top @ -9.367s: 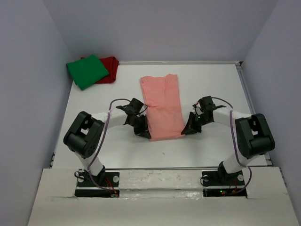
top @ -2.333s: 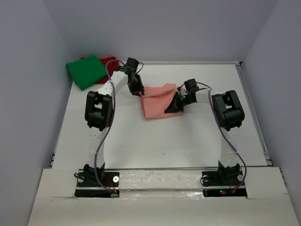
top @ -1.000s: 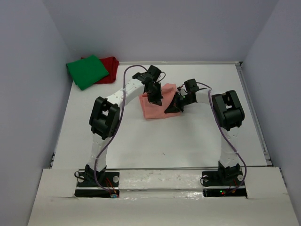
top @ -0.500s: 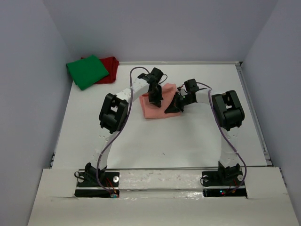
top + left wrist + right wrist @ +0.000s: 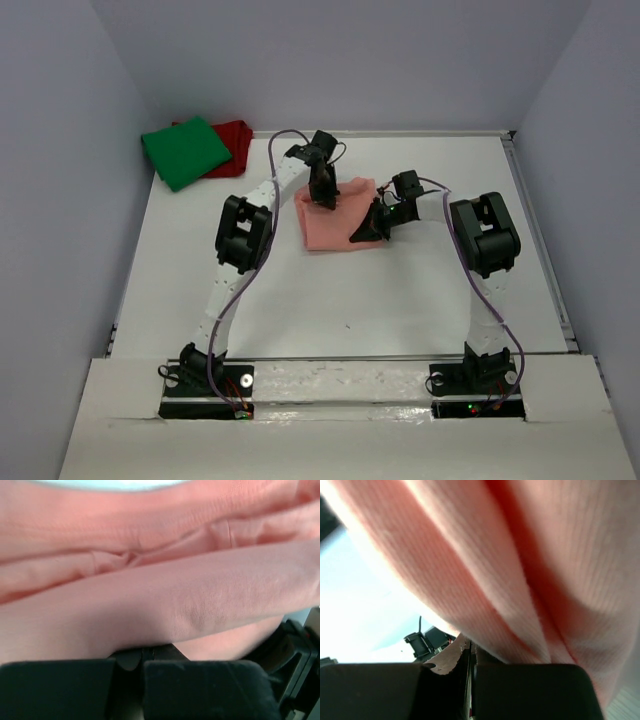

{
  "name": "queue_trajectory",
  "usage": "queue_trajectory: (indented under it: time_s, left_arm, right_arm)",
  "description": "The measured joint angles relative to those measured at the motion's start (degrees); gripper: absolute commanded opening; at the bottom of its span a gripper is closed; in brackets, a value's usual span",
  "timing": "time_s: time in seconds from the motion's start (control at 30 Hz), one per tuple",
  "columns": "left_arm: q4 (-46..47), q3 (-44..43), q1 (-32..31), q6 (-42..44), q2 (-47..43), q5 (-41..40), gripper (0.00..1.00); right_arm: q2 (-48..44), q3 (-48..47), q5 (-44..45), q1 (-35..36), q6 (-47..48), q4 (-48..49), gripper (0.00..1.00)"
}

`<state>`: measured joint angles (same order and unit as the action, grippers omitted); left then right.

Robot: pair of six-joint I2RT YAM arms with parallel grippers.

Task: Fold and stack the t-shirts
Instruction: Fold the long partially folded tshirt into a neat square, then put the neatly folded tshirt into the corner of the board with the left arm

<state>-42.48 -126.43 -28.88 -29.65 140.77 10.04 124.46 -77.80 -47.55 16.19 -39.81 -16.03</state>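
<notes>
Tees in green (image 5: 186, 151) and dark red (image 5: 234, 140) lie overlapping, well left of your left gripper (image 5: 323, 198); its jaws pinch the salmon-pink tee (image 5: 335, 222) at the far edge; your right gripper (image 5: 362, 232) clamps the tee's right edge.

Salmon-pink tee (image 5: 325, 228) folded mid-table; green tee (image 5: 185, 150) (atop dark red tee (image 5: 236, 140)) far-left.

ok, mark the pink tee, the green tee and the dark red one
salmon-pink t-shirt (image 5: 325, 232): top external view, flat folded panel near its front edge.
green t-shirt (image 5: 185, 152): top external view, centre of its top face.
dark red t-shirt (image 5: 236, 140): top external view, part showing beside the green one.
</notes>
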Motion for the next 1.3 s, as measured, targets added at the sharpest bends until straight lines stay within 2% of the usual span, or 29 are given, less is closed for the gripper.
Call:
queue_trajectory:
  time_s: [0.2,0.53,0.77,0.93,1.03,1.13,1.17,1.27,1.3]
  left_arm:
    - [2.5,-2.6,3.0,-0.9,1.3,-1.4,0.0]
    - [14.0,-2.8,7.0,-2.2,1.2,-7.3,0.0]
    - [16.0,-5.4,9.3,-2.7,1.1,-8.2,0.0]
    - [12.6,-5.3,10.2,-3.1,-0.7,-7.3,0.0]
    - [10.6,-0.8,10.1,-3.5,-5.0,-4.5,0.0]
    - [9.3,8.0,9.8,-4.1,-11.8,-0.1,0.01]
    - [9.4,11.7,9.7,-4.5,-14.2,2.1,0.05]
    - [9.7,17.8,9.7,-5.4,-17.8,5.9,0.11]
    - [9.7,19.5,9.6,-5.6,-18.6,7.1,0.26]
  right_arm:
    - [-0.4,0.8,0.0,0.0,0.1,0.3,0.0]
    - [-0.8,1.8,0.0,0.0,0.4,0.7,0.0]
    - [-0.9,1.9,0.0,0.0,0.4,0.7,0.0]
    - [-0.9,1.9,0.0,0.0,0.6,0.7,0.0]
    - [-0.9,1.9,0.0,0.0,0.6,0.6,0.0]
    - [-0.9,1.9,0.0,0.0,0.6,0.7,0.0]
    - [-0.9,1.9,0.0,0.0,0.6,0.7,0.0]
    - [-0.9,1.9,0.0,0.0,0.6,0.7,0.0]
    - [-0.9,1.9,0.0,0.0,0.6,0.6,0.0]
